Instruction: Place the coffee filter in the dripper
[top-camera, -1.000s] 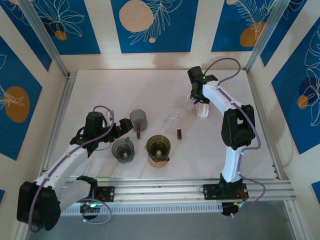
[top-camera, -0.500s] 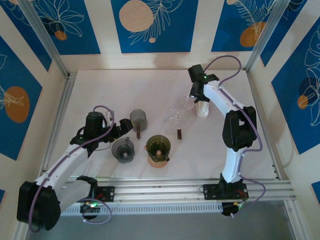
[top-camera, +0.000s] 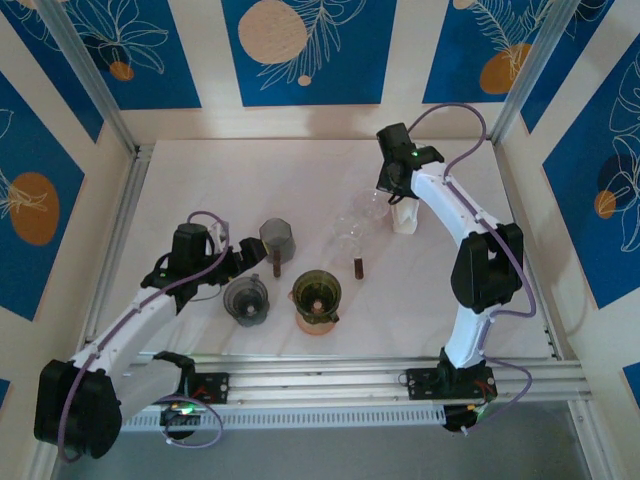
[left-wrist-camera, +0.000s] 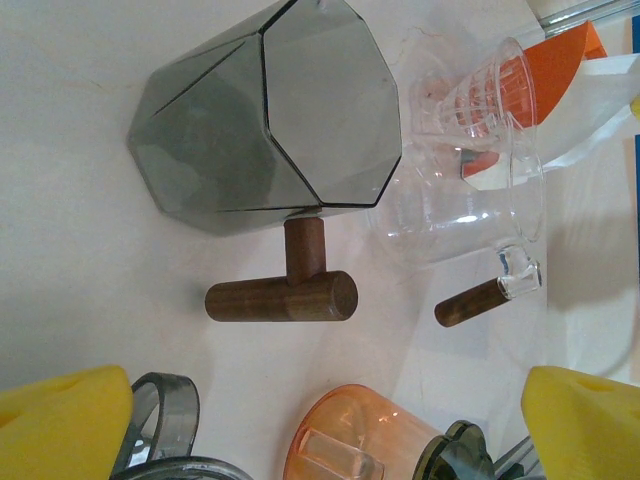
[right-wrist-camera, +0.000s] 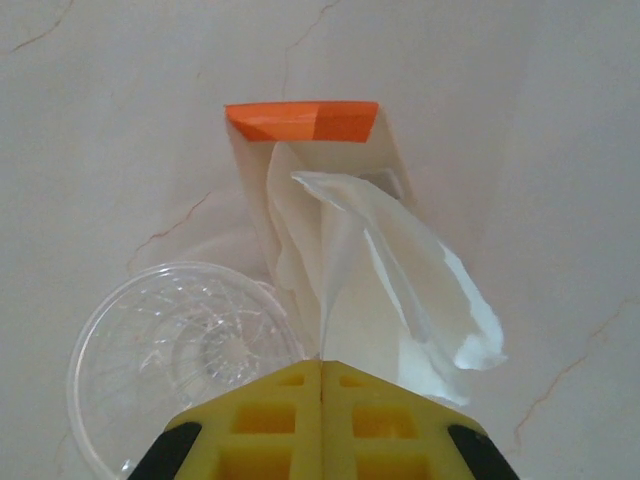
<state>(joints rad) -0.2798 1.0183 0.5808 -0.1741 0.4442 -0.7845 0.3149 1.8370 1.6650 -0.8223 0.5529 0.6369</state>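
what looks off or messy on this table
The coffee filter looks crumpled. It hangs twisted and creased from the shut right hand, with its far end at the orange-topped filter holder. Nothing looks spilled or broken.

we find the glass dripper (top-camera: 350, 232) just left of the filter pack (top-camera: 404, 218), the faceted dripper (top-camera: 277, 239) farther left, and the grey (top-camera: 246, 300) and green vessels on either side of it, nearer us.

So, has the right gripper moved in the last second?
Yes. In the top view the right gripper, shut on a filter, has shifted slightly toward the far wall, away from the filter pack, which stayed put.
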